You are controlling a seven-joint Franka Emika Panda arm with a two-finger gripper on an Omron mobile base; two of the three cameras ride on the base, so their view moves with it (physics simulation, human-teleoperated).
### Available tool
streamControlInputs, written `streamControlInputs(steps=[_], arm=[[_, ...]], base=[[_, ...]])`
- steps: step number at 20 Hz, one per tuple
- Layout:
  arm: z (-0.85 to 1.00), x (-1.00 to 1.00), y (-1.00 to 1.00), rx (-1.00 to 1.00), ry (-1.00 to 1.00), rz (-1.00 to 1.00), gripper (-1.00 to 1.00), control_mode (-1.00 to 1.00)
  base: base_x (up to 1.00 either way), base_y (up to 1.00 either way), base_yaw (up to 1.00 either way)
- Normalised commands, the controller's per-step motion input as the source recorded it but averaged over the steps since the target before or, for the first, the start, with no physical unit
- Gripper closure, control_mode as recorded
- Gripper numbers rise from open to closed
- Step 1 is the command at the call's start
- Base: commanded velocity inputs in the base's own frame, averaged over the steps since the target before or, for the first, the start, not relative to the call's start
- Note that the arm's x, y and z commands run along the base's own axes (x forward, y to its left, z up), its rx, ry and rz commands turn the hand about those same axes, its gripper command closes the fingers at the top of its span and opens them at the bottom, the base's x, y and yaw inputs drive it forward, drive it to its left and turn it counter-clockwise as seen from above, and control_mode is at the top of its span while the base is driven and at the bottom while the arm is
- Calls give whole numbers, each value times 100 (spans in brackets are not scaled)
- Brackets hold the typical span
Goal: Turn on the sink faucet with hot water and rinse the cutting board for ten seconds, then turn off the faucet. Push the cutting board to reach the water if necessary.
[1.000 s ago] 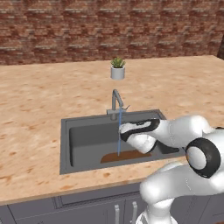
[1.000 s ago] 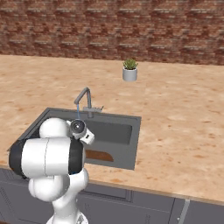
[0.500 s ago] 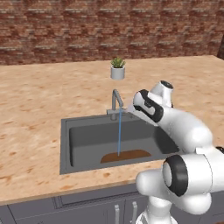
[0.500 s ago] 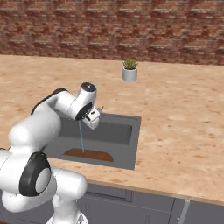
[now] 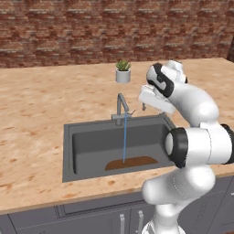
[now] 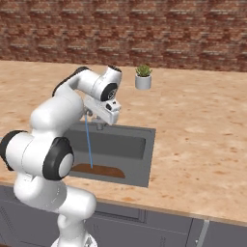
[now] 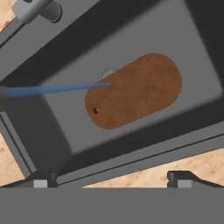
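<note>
Water (image 5: 124, 141) runs in a thin blue stream from the sink faucet (image 5: 121, 106) onto the left part of the cutting board (image 5: 130, 162). The reddish-brown board lies flat at the front of the sink (image 5: 91, 139). My gripper (image 5: 144, 107) hangs high above the front part of the basin, right of the faucet and clear of it. In the hand view the gripper (image 7: 111, 179) is open, its fingertips (image 7: 181, 177) wide apart with nothing between them. Below it lie the cutting board (image 7: 135, 89), the water (image 7: 57, 89) and the faucet spout (image 7: 37, 8).
A small potted plant (image 5: 122, 71) stands on the wooden counter behind the sink, in front of the brick wall. Counter (image 6: 202, 144) stretches wide on both sides of the basin. In the right base view my arm covers most of the faucet.
The arm has risen out of the basin, where the hand was low near the board, to high above the front part of the basin. Water keeps running; the board lies where it was.
</note>
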Motion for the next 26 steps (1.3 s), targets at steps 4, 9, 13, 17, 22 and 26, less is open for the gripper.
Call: streamControlInputs(steps=[4,9,13,17,22,26], arm=[[-2,3,-24,0,-24,28,-100,-100],[0,24,-30,4,-27,34,-100,-100],[-7,26,-24,1,-15,33,-100,-100],[-2,18,-8,0,-17,29,-100,-100],[0,25,0,0,-2,12,-100,-100],[0,38,8,0,-1,1,-100,-100]], base=[[0,0,0],[0,0,0],[0,0,0],[0,0,0],[0,0,0],[0,0,0]])
